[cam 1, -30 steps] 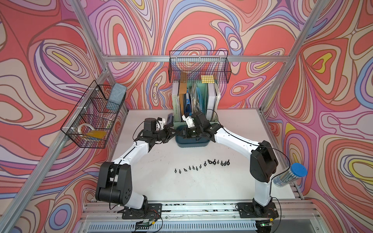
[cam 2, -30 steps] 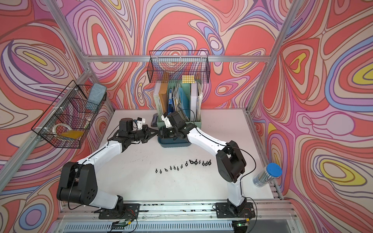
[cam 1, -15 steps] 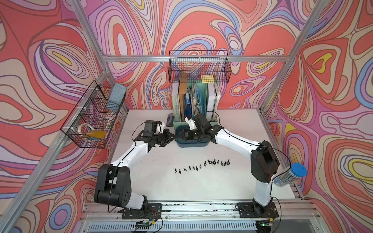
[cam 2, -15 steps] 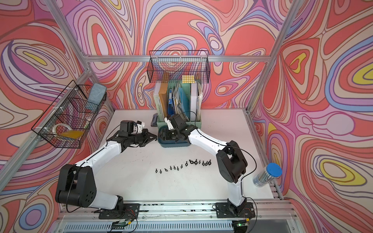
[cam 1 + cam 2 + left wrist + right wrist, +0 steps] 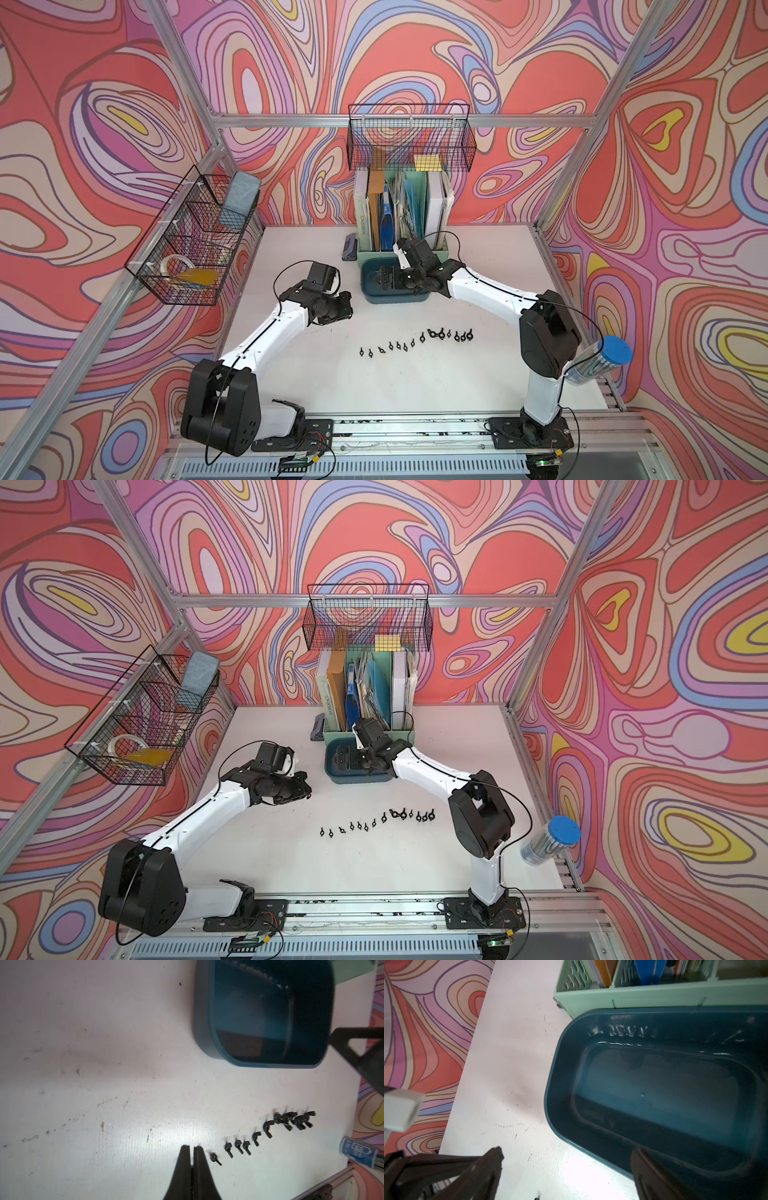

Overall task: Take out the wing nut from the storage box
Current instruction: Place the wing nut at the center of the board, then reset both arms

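Note:
The dark teal storage box (image 5: 395, 296) (image 5: 357, 777) sits in front of the file holder. Its floor looks bare in the right wrist view, past the rim (image 5: 556, 1076); I see no wing nut inside. Several black wing nuts (image 5: 415, 341) (image 5: 268, 1126) lie in a curved row on the white table. My right gripper (image 5: 384, 276) (image 5: 569, 1153) hangs open over the box's left end, one finger above the table, one above the inside. My left gripper (image 5: 347, 305) (image 5: 192, 1147) is shut, off the box's front-left corner and above the table, with a small dark thing, most likely a wing nut, between its tips.
A mint-green file holder (image 5: 401, 249) stands right behind the box, with a black wire basket (image 5: 409, 137) above it. Another wire basket (image 5: 191, 245) hangs on the left wall. A small dark object (image 5: 350, 246) lies beside the holder. A blue-capped tube (image 5: 602, 361) lies at the table's right edge.
My left gripper, still shut, has drawn back from the box's left side toward the front. My right gripper has gone from shut to wide open over the box.

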Available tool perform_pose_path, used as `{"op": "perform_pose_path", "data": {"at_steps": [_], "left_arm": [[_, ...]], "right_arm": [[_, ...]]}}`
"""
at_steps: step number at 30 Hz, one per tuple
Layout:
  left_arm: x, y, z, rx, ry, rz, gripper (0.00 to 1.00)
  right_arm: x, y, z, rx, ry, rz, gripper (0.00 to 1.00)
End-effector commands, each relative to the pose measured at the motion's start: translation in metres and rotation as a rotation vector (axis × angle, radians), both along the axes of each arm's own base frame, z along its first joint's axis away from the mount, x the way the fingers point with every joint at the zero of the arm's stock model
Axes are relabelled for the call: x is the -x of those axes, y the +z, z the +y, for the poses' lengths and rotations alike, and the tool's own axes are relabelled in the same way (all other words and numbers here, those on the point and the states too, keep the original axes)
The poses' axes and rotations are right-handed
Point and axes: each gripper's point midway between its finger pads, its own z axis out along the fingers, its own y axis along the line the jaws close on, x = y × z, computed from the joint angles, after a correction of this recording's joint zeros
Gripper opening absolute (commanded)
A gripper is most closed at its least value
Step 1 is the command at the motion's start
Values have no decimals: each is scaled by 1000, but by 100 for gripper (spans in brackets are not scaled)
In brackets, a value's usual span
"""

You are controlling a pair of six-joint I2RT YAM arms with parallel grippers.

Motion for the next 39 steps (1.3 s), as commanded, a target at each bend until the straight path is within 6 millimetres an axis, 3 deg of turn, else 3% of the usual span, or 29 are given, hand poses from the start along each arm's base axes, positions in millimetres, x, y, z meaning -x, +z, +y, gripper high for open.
{"op": "perform_pose_path", "data": {"at_steps": [1, 11, 25, 29, 34, 39], "left_arm": [[20, -22, 17, -182, -20, 43, 0], [45, -65, -2, -283, -70, 123, 0], [64, -95, -7, -352, -94, 189, 1], [66, -99, -8, -360, -100, 199, 8], [65, -96, -9, -353, -104, 189, 25], [61, -87, -8, -360, -96, 169, 31]], "right_arm": [[-2, 4, -15, 46, -47, -20, 98], [-5, -1, -31, 90, -92, -15, 98], [-7, -4, -32, 91, -90, -4, 98], [-7, -3, -33, 91, -92, -4, 98], [-7, -1, -34, 90, -96, -8, 98], [-8, 3, -38, 94, -110, -21, 98]]}}
